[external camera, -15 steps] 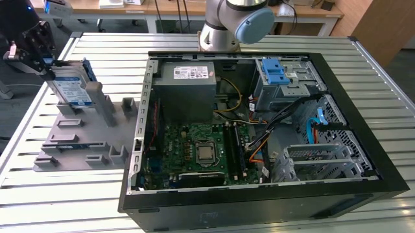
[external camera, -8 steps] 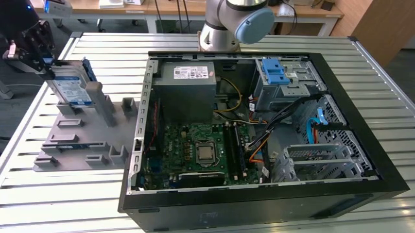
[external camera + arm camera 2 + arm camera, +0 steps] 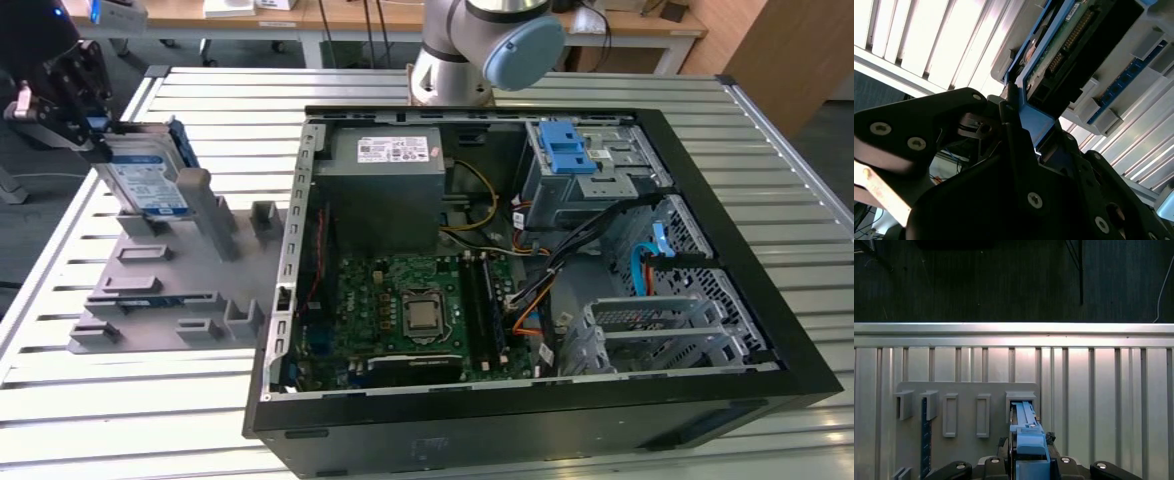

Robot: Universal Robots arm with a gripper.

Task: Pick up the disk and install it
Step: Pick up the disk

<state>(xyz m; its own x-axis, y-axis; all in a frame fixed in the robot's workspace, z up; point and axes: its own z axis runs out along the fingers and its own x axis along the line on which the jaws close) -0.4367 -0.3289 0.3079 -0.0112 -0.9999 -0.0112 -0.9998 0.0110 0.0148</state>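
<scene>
The disk (image 3: 142,180), silver with a white-and-blue label and a blue carrier frame, stands on edge at the back of the grey slotted fixture (image 3: 160,290) on the exterior view's left. My gripper (image 3: 96,135) is at the disk's upper far edge, shut on its blue frame. In the first wrist view the blue frame (image 3: 1026,432) runs out from between the fingers of my gripper (image 3: 1029,462) toward a slot of the fixture (image 3: 969,390). The second wrist view shows the disk's circuit-board side (image 3: 1074,45) held by my gripper (image 3: 1024,125).
The open computer case (image 3: 747,300) lies flat to the exterior view's right of the fixture, with a grey drive cage and blue latch (image 3: 581,160) at its far corner. A grey power supply box (image 3: 387,170), motherboard (image 3: 414,310) and cables sit inside. The arm's base (image 3: 467,60) rises behind.
</scene>
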